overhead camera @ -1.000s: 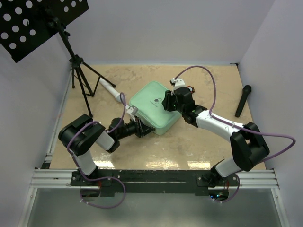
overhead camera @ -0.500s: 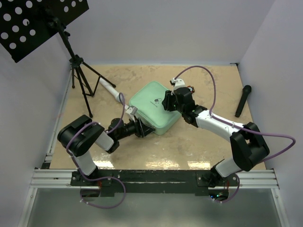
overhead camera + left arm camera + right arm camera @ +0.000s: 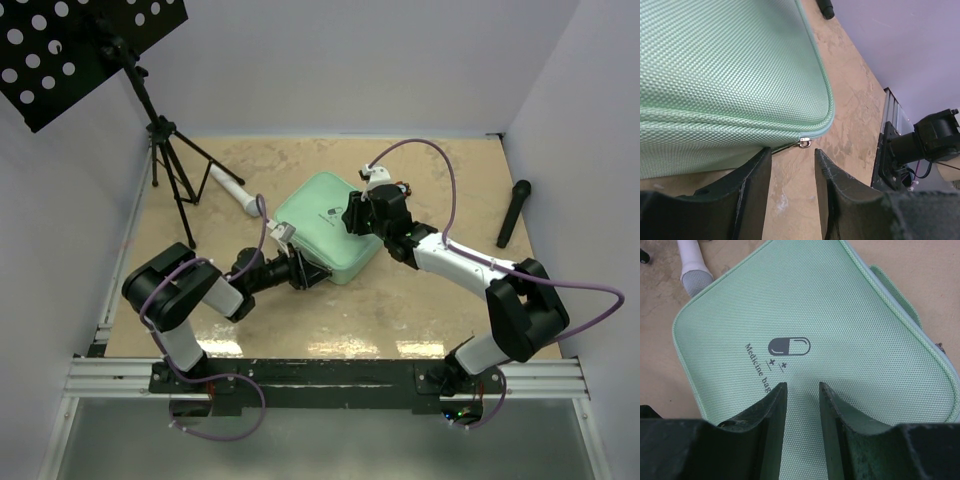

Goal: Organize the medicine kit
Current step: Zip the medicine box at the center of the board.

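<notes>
The mint-green medicine kit (image 3: 322, 225) lies shut in the middle of the table, its pill logo (image 3: 789, 346) facing up. My left gripper (image 3: 316, 274) is low at the kit's near corner. In the left wrist view the kit (image 3: 725, 65) fills the upper left, and the left gripper (image 3: 792, 152) is open. The small metal zip pull (image 3: 805, 143) hangs just beyond its fingertips, not held. My right gripper (image 3: 353, 220) is over the kit's right part. In the right wrist view it (image 3: 802, 385) is open and empty, with its tips on or just above the lid (image 3: 850, 315) below the logo.
A white-and-grey cylinder (image 3: 232, 188) lies left of the kit and shows in the right wrist view (image 3: 690, 265). A black tripod stand (image 3: 170, 170) stands at the far left. A black stick-shaped object (image 3: 513, 212) lies at the right wall.
My left gripper has edged slightly to the right along the kit's near corner. The right arm and the kit have not visibly moved.
</notes>
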`<control>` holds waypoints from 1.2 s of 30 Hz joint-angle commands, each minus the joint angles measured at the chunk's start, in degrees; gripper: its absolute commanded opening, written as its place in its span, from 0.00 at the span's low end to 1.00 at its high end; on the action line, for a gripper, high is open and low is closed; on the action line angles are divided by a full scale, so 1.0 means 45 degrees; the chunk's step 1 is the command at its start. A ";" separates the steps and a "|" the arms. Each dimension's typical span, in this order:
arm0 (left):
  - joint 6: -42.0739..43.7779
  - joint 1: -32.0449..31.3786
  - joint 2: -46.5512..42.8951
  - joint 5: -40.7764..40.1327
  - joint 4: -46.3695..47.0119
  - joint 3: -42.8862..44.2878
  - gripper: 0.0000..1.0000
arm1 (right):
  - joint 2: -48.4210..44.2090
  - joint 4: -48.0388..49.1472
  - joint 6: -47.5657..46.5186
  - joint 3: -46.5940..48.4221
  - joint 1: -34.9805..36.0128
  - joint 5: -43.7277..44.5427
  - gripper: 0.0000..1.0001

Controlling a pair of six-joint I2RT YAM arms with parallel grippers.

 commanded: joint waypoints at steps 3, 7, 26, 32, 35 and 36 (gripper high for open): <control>-0.0061 -0.0293 -0.0100 0.0518 0.8037 0.0655 0.45 | 0.0055 0.0543 -0.0115 -0.0072 0.0076 -0.0021 0.36; -0.0042 -0.0274 -0.0042 0.0459 0.8037 0.0616 0.45 | -0.0023 0.0505 -0.0115 -0.0170 0.0076 0.0057 0.36; 0.0251 -0.0235 -0.0334 -0.0576 0.8057 -0.0263 0.54 | -0.3324 0.0427 0.0139 -0.2806 0.1168 -0.0998 0.41; 0.0193 -0.0098 -0.0646 -0.0809 0.8057 -0.0633 0.54 | -0.2681 -0.0139 -0.0232 -0.2260 0.2458 0.0348 0.44; 0.0115 0.0096 -0.0939 -0.0927 0.8056 -0.0906 0.54 | -0.2407 -0.0374 -0.0330 -0.2104 0.2557 0.0759 0.43; 0.0076 0.0155 -0.0998 -0.0947 0.8057 -0.1004 0.54 | -0.2348 -0.0471 -0.0349 -0.2045 0.2595 0.0876 0.43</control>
